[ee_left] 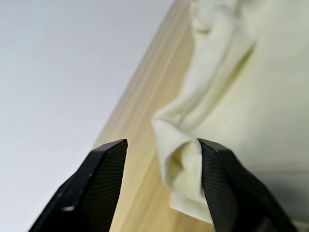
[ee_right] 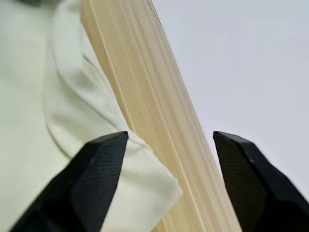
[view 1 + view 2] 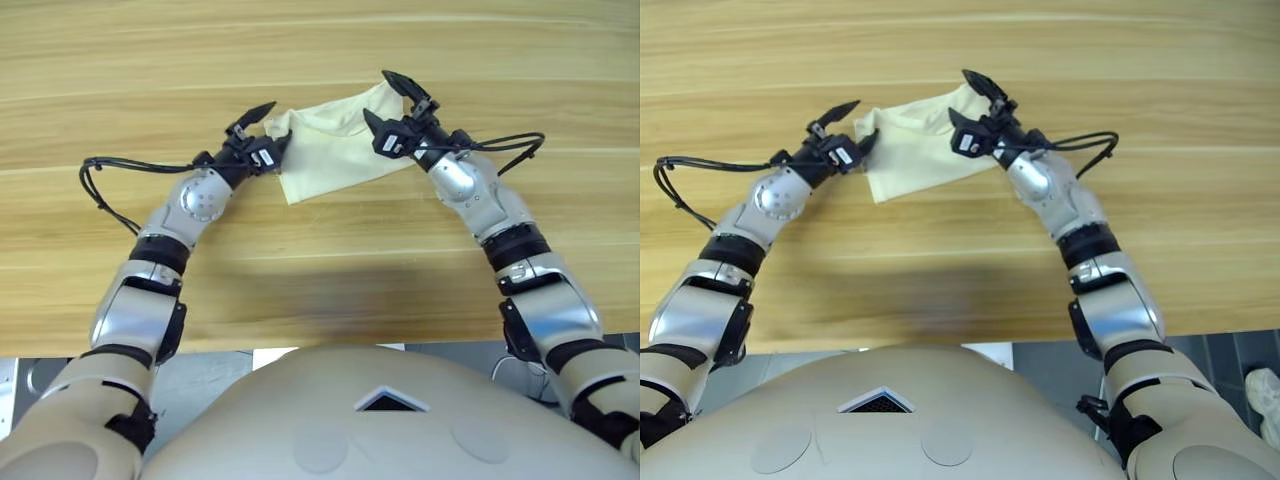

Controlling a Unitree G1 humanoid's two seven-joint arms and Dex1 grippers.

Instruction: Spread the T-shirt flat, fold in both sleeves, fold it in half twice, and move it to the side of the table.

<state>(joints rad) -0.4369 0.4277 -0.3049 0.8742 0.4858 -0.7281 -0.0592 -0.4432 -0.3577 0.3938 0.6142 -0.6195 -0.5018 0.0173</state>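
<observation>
The pale yellow T-shirt (image 3: 335,150) lay folded small on the wooden surface (image 3: 300,40). The left pincer (image 3: 276,127) was open at its left edge, with a bunched bit of cloth between the fingers. The right pincer (image 3: 377,95) was wide open at its right corner.

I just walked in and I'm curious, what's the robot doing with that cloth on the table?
The robot is working on a pale yellow T-shirt, which lies on the wooden table already folded into a small bundle. The left gripper is at the shirt's left edge and the right gripper is at its far right corner. Both are open. A fold of cloth sits between the left fingers, but neither gripper is closed on the shirt.
</observation>
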